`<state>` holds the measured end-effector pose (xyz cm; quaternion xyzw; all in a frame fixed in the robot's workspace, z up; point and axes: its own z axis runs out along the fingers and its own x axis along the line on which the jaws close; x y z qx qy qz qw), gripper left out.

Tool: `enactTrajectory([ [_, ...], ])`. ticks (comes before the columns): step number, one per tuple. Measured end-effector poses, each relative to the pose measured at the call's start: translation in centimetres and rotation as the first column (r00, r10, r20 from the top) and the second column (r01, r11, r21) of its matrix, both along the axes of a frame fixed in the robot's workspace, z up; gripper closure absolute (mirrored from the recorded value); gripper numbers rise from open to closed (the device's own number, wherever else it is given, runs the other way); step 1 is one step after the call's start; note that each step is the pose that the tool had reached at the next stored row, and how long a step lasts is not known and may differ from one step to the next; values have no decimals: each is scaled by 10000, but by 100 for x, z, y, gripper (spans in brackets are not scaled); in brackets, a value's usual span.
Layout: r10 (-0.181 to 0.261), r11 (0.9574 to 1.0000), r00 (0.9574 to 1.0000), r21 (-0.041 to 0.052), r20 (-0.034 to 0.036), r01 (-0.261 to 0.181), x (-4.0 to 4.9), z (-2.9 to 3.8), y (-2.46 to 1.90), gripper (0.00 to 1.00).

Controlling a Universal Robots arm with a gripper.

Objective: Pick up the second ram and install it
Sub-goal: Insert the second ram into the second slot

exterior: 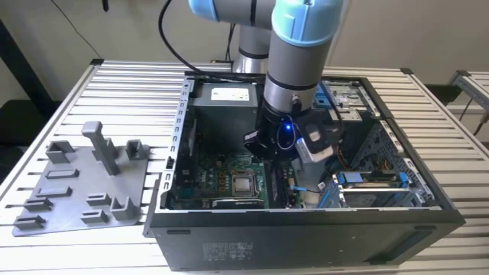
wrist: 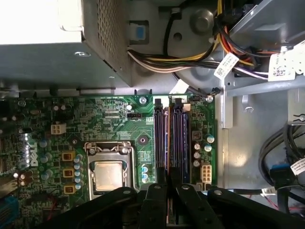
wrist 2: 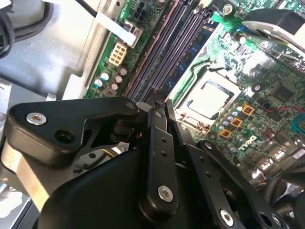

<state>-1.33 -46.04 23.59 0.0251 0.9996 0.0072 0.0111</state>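
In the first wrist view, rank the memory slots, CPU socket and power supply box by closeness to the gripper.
1. Memory slots: right at the gripper.
2. CPU socket: beside the slots, on the board.
3. Power supply box: beyond the board's edge.

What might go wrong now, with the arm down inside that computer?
The thin dark second ram, edge-on in the shut fingers of the gripper, stands in one of the purple memory slots; slightly off line, it might jam or bend. The arm is deep in the black computer case, near the bundled cables, which it may snag.
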Motion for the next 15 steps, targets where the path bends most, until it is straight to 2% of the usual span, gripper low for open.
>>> enactTrajectory([
  [9,-43,10000,10000,7,-14,43,-6,-57,-27,86],
  [15,-261,9997,9997,10,-15,261,-5,-89,-32,86],
])
